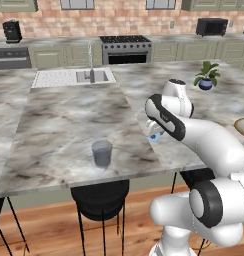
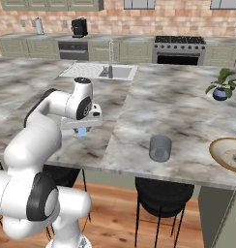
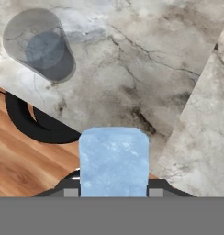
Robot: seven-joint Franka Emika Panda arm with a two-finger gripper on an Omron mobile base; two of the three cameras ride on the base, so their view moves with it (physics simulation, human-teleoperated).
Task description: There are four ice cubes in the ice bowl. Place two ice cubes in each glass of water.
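My pincer (image 3: 114,193) is clamped on an ice cube (image 3: 114,160) above the tabletop (image 1: 64,125). Centre squarely over the glass (image 3: 40,46), lower close, then release gently.

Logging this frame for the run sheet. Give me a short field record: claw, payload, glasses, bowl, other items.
claw: shut on an ice cube, held above the marble counter near its front edge
ice cube: pale blue, between the fingers, also seen under the hand in the right base view
glasses of water: two tumblers upright near the front edge, apart from the claw; no ice visible in them
ice bowl: at the right end of the counter, contents not readable
other: potted plant, sink
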